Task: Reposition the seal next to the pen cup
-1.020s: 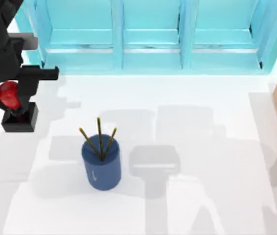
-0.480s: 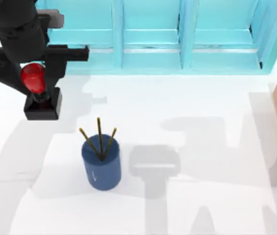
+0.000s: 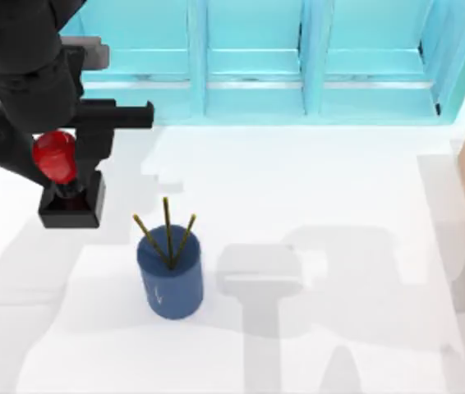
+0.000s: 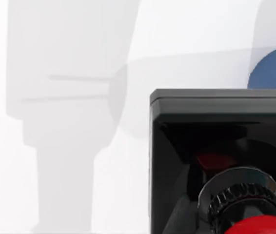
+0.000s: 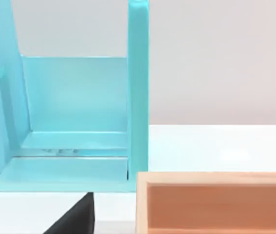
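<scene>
While the carry is under way, view by view:

Top view, progress: the seal (image 3: pixel 62 176), a small stamp with a black square block base and glossy red round knob, hangs in the left gripper (image 3: pixel 55 158) at the upper left of the frame; by my judgement it is lifted but not yet set down, so the placing is left.
Top view, tool: the black two-finger left gripper is closed around the red knob, block base hanging below it.
Top view, target: the pen cup (image 3: pixel 170 277), a dark blue cylinder with three thin yellow-brown pencils, stands at lower centre-left, to the lower right of the seal and apart from it.
Left wrist view: the seal's black base (image 4: pixel 221 146) is at lower right, red knob at the bottom edge; the blue cup (image 4: pixel 274 70) peeks in at the right edge.
Right wrist view: a turquoise shelf unit (image 5: pixel 74 122) and a pale wooden box (image 5: pixel 216 202); the right arm is parked.
</scene>
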Controlling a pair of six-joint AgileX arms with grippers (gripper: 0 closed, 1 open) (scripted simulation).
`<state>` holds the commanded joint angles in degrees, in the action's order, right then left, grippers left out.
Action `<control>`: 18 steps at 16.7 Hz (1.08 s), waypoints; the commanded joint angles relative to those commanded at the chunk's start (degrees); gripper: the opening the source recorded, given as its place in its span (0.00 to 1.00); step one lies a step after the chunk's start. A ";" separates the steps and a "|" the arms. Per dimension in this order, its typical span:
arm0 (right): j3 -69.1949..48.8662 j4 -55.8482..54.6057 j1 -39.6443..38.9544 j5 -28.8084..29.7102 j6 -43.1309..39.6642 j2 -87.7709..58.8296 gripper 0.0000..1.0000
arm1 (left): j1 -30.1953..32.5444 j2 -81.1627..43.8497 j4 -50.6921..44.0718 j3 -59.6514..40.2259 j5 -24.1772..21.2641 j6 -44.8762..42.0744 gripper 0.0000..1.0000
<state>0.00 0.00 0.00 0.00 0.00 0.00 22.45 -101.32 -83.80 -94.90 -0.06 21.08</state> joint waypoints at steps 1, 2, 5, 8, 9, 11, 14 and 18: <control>0.00 0.00 0.00 0.00 0.00 0.00 1.00 | 0.45 1.04 0.15 1.06 0.03 0.48 0.00; 0.00 0.00 0.00 0.00 0.00 0.00 1.00 | 0.69 1.61 0.26 1.59 0.05 0.76 0.00; 0.00 0.00 0.00 0.00 0.00 0.00 1.00 | 0.42 1.40 0.19 1.46 0.06 0.63 0.00; 0.00 0.00 0.00 0.00 0.00 0.00 1.00 | 0.49 1.69 1.51 2.95 0.06 0.66 0.00; 0.00 0.00 0.00 0.00 0.00 0.00 1.00 | 0.53 1.77 2.02 3.52 0.06 0.67 0.00; 0.00 0.00 0.00 0.00 0.00 0.00 1.00 | 0.60 1.94 3.07 4.75 0.05 0.70 0.00; 0.00 0.00 0.00 0.00 0.00 0.00 1.00 | 0.66 2.00 3.74 5.46 0.06 0.74 0.00; 0.00 0.00 0.00 0.00 0.00 0.00 1.00 | 0.66 2.00 3.74 5.46 0.06 0.74 0.23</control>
<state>0.00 0.00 0.00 0.00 0.00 0.00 23.11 -99.32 -80.06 -89.44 0.00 21.82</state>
